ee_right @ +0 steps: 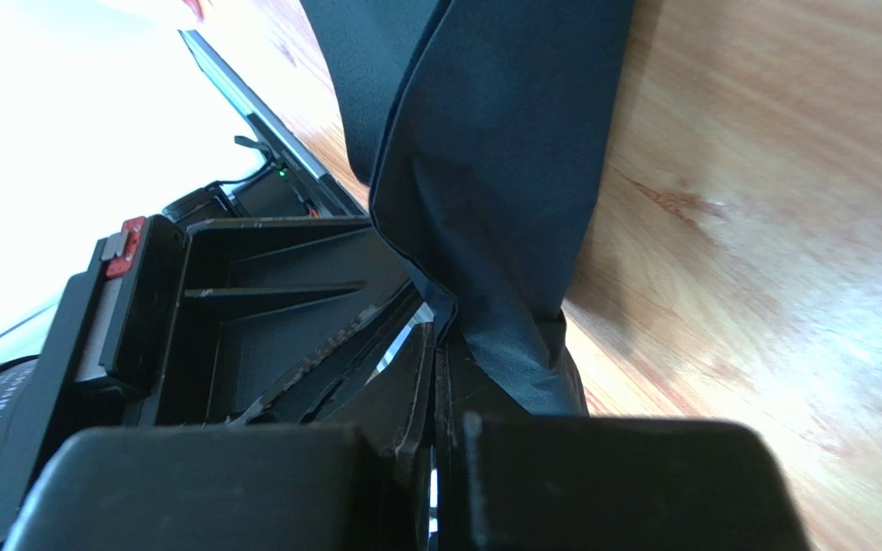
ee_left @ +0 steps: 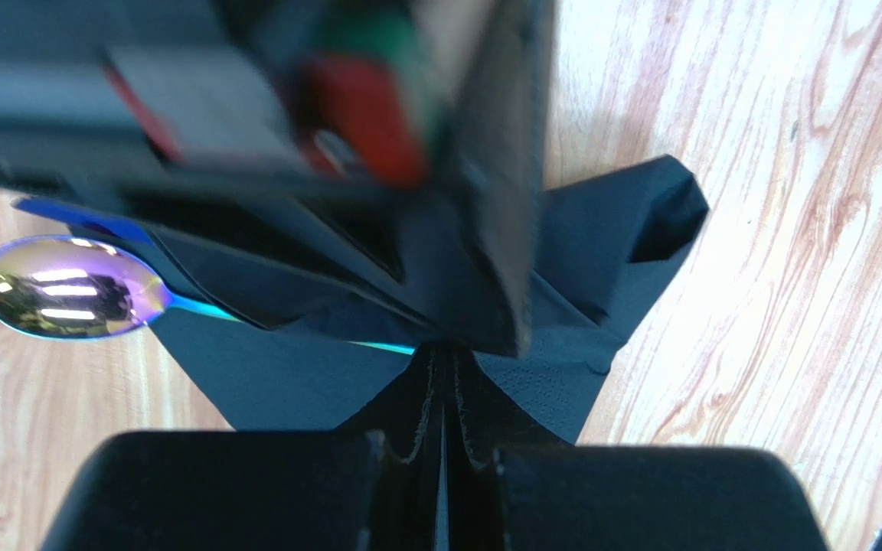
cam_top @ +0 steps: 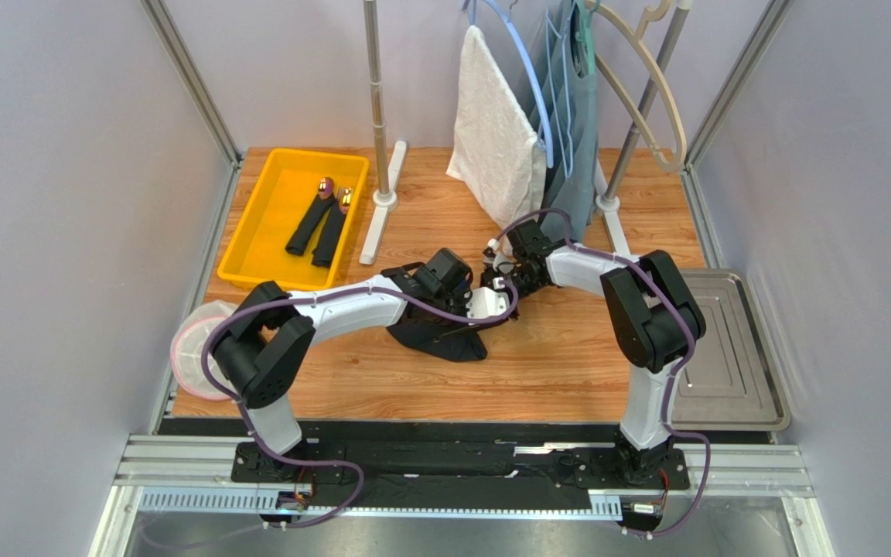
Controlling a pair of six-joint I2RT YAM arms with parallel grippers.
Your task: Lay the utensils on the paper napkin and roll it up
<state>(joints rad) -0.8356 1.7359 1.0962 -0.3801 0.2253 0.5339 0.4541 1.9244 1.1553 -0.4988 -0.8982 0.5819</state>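
We are pinching the black paper napkin [ee_left: 607, 253] with both pincers. Our left pincer [ee_left: 443, 396] is clamping tight on a fold of the sheet, which is spreading out ahead of its tips over the wooden bench [ee_left: 779, 230]. Ahead and to the left of that pincer, an iridescent spoon [ee_left: 60, 287] is lying with its bowl sticking out past the napkin's edge and its handle running under the sheet. Our right pincer [ee_right: 440, 396] is gripping a raised fold of the napkin, tips closed on it. Well beyond the left pincer and to its left, two black napkin rolls with utensil heads sticking out are sitting in the yellow bin [cam_top: 259, 238].
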